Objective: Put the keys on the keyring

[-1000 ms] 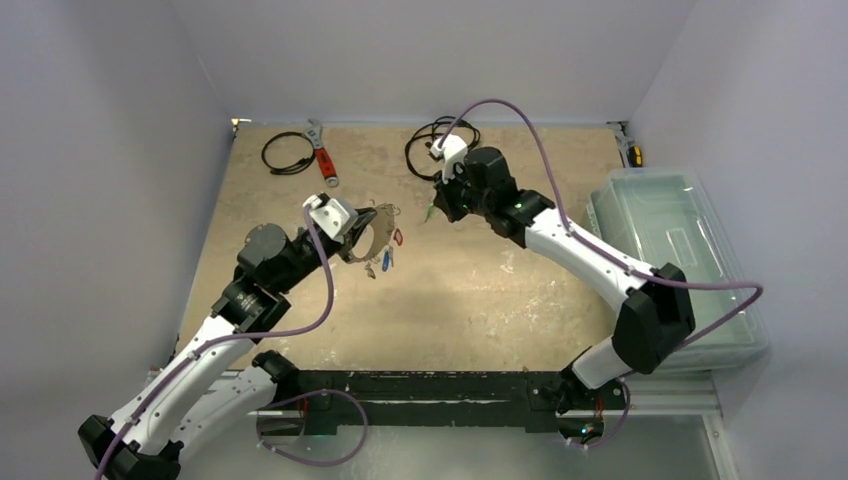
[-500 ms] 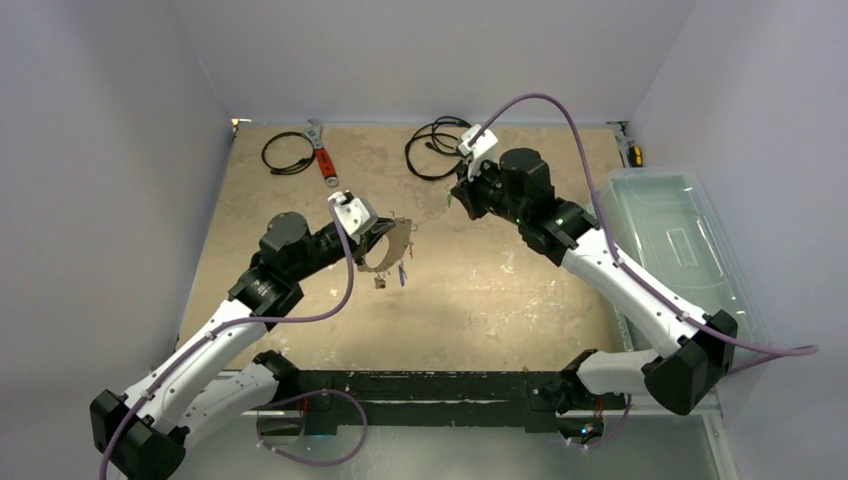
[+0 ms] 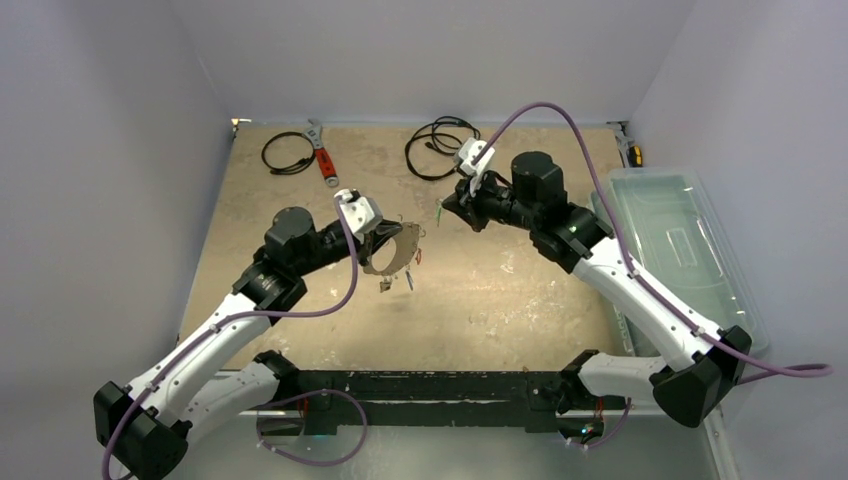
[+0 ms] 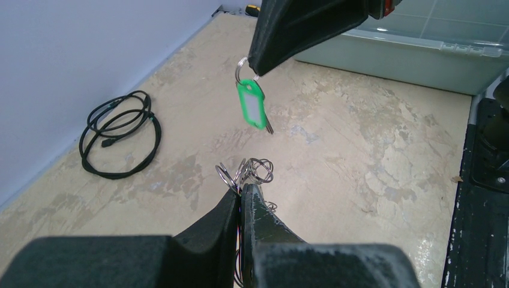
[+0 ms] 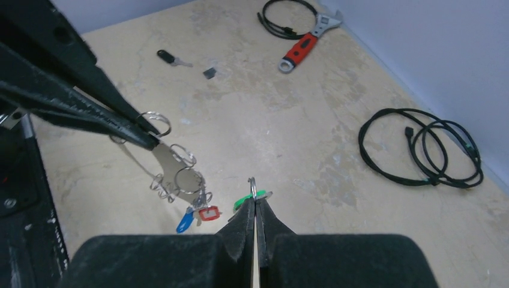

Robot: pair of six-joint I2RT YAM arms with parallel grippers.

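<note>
well, starting at the far left of the table, a small black cable coil [image 3: 288, 153] lies at about eleven o'clock. a red-handled wrench [image 3: 323, 158] lies just beside it, at its three o'clock. nearer the middle, the left pincer [image 3: 378, 243] is up off the table and clenched on the keyring [image 5: 168, 162]. it pinches the edge of the flat grey plate, so the plate hangs tilted in the air. several thin wire loops [image 4: 252, 171] sit around the plate's rim. keys [image 5: 207, 213] with a red tag and a blue tag [image 5: 185, 222] dangle from its low end, clear of the table. a dark-tagged key [image 5: 167, 57] lies by itself on the table with a small grey scrap [image 5: 210, 73] near it; where these sit in the overhead view i cannot tell. at twelve o'clock, by the back wall, is a bigger black cable tangle [image 3: 437, 147]. at the keyring's two o'clock, near but not touching, the right pincer [image 3: 447, 208] is clenched on the small wire loop of a green-tagged key [image 4: 252, 111]. that key hangs straight down under the tips, off the table. at three o'clock, along the right edge, stands a clear plastic bin [image 3: 700, 300].
</note>
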